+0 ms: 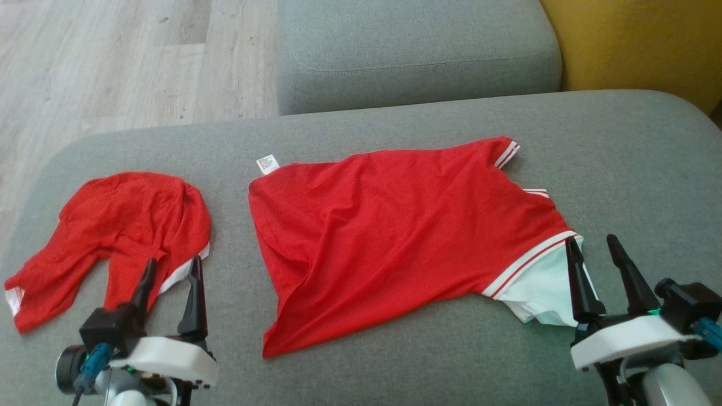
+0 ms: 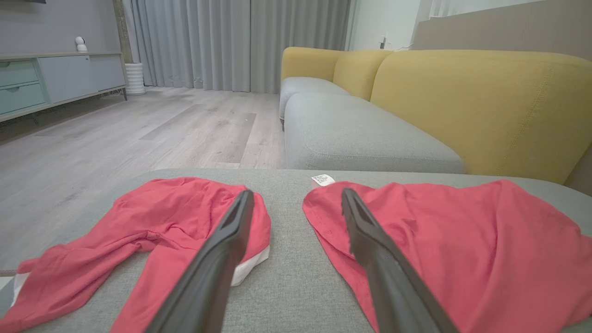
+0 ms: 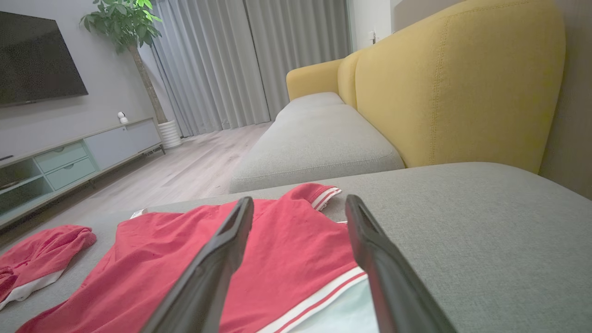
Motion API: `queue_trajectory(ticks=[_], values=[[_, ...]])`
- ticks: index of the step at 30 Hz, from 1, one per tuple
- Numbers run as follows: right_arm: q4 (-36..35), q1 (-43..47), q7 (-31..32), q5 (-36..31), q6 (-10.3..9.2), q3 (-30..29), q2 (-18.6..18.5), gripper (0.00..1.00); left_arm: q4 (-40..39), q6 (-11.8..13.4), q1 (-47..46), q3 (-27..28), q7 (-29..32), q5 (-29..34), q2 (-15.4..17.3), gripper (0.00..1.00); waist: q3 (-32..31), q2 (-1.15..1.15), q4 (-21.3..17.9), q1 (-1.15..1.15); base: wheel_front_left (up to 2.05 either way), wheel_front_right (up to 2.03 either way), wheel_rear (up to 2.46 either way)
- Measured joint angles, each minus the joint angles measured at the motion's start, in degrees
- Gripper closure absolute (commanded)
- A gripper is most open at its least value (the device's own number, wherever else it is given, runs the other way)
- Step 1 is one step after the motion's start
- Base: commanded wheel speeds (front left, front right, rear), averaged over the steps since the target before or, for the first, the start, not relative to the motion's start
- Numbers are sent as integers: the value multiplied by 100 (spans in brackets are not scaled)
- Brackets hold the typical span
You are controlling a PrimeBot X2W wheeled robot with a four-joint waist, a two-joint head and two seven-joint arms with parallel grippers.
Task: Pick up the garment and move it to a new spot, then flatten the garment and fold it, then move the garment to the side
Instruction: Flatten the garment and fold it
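Jaws: both pairs stand wide open and empty, their long dark fingers pointing away from the robot, low over the cushion.
Garment: the red mesh jersey with white-and-red striped trim (image 1: 395, 225) lies spread but wrinkled across the middle of the grey fabric sofa cushion (image 1: 395, 121). A small white care label (image 1: 267, 164) pokes out at its far left corner.
Other cloth: a crumpled red garment with a white hem (image 1: 124, 223) sits on the same cushion to the left. A strip of bare grey separates it from the jersey.
Step, by my reading: nothing is gripped yet. The jersey looks like the piece to work on, with smoothing unfinished and no fold begun.
Risk, wrong cloth: the left jaws hang over the near edge of the crumpled piece, so closing there would lift that one instead of the jersey.
Risk, single layer: a shallow pinch at the striped corner could catch only the top layer and peel it off the white lining.
Risk, sliding off: the jersey's near left corner lies close to the cushion's front edge, so a pull toward the robot could drag it over.
Jersey to left jaws: off to their right, near but not between the fingers.
Jersey to right jaws: its striped near-right corner with white lining lies at the left finger, while the other finger is over bare cushion.
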Motion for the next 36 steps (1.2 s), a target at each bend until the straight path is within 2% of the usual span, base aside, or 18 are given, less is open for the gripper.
queue_trajectory(ticks=[3,6,10,16,20,29,36], values=[[5,-9,126,-51,0,-81,0,0,56,-57,0,46,0,44,-14,0,-3,0,-16,0,0,0,0],[96,-53,497,-201,0,-449,1,0,286,-140,1,-31,140,46,-18,0,5,0,-41,0,0,0,0],[159,-130,1306,-321,0,-784,-9,0,396,-202,-8,-182,969,-55,-38,0,60,0,-84,0,0,0,0],[385,-243,2744,-358,0,-1070,4,0,338,-350,-13,-536,2528,-286,-87,0,190,0,-123,0,0,0,0],[516,-428,3484,-361,0,-1161,14,0,57,-345,-7,-679,3167,-314,-91,0,313,0,-127,0,0,0,0],[988,-939,4773,-487,0,-1450,207,0,-164,-293,32,-900,3694,-312,-74,0,677,0,-34,0,0,0,0],[1057,-1038,4941,-546,0,-1561,291,0,-176,-291,7,-996,3738,-312,-84,0,905,0,61,0,0,0,0]])
